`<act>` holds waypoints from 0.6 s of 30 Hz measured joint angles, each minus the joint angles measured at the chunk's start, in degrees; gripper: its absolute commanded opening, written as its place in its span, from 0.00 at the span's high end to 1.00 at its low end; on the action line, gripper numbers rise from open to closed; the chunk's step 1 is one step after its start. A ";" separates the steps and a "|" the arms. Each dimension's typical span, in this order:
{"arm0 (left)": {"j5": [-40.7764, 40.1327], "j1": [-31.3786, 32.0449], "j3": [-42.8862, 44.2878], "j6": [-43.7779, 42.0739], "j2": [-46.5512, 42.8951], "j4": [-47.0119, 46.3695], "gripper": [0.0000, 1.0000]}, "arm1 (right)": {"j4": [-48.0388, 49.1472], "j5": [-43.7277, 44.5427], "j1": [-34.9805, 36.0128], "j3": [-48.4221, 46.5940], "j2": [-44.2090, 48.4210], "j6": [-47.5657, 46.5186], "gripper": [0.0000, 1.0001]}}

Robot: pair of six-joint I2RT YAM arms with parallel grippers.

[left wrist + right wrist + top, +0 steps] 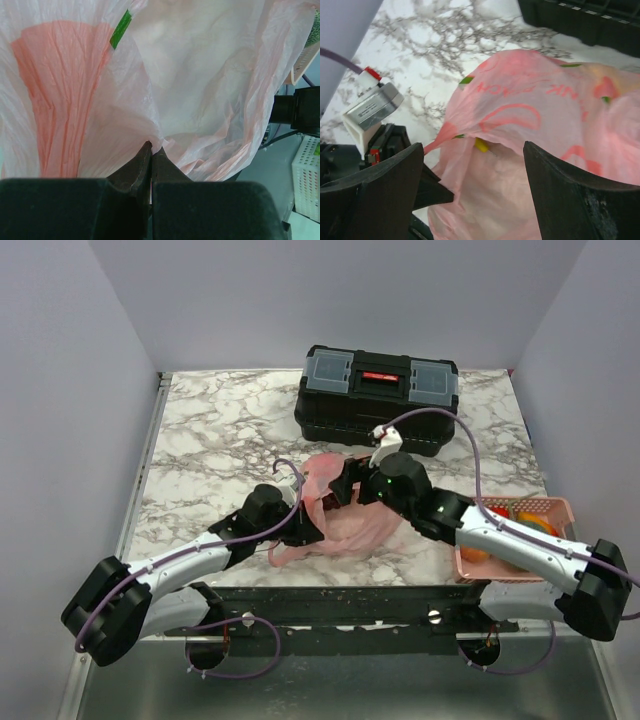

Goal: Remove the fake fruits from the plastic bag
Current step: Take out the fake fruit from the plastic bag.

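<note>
The marble table [220, 430] carries a black toolbox [378, 400] at its far side. The plastic bag [350, 528] lies just in front of that box, in the middle of the table and between the two arms.

The left gripper [151, 150] is at the bag's near-left edge. Its fingers are clamped tight on a pinch of the film, which fans up and away from the tips. The right gripper [470, 147] hangs over the far part of the bag. Its jaws are spread wide with nothing between them, and the bag's folded lip and opening lie below the gap.

The bag is thin, crinkled and translucent pink, with darker pink print and small green marks. It is slumped in soft folds, not flat. From above, its length runs roughly from near-left to far-right. One corner is drawn out into a taut point towards the left gripper, and a handle loop trails off the near-left end. I cannot tell exactly which way the mouth faces.

A pink slotted basket [548, 506] sits at the right edge of the table, well apart from the bag and partly under the right arm. A red fruit [497, 512] and an orange fruit [532, 524] lie in it.

A small yellow piece [481, 145] shows just under the bag's folded lip. It is too little to name.
</note>
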State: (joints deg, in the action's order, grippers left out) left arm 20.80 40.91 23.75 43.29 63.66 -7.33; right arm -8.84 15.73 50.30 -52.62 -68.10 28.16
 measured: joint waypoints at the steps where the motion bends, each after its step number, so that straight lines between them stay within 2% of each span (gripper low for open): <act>1: -0.04 0.00 0.09 0.09 0.02 0.22 1.00 | 2.49 -0.92 1.09 1.29 -0.35 -0.83 0.30; 2: -0.13 0.00 0.24 0.13 0.07 0.46 1.00 | 4.76 -1.88 1.51 2.40 -0.98 -1.40 0.33; 7: -0.74 0.00 1.51 0.20 0.02 2.08 1.00 | 12.00 -6.12 1.62 5.62 -7.34 -3.50 0.36; 10: -1.20 0.00 1.86 0.22 -0.02 3.08 1.00 | 14.58 -7.50 2.36 8.15 -9.27 -3.56 0.45; 12: -1.68 0.00 1.86 0.26 -0.22 3.65 1.00 | 16.57 -7.69 2.69 10.58 -9.25 -2.97 0.46; 14: -2.12 0.00 1.86 0.28 -0.50 3.78 1.00 | 18.43 -7.61 2.91 12.59 -9.25 -2.38 0.59; 15: -2.27 0.00 1.86 0.31 -0.68 3.80 1.00 | 18.93 -7.45 2.91 13.29 -9.25 -2.23 0.61; 18: -2.84 0.00 1.86 0.48 -0.94 3.82 1.00 | 19.98 -6.64 2.91 13.97 -9.27 -1.66 0.60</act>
State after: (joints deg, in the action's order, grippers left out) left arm 17.96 40.91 25.61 43.77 62.72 -3.51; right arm 11.14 9.08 53.21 -38.65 -77.36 26.50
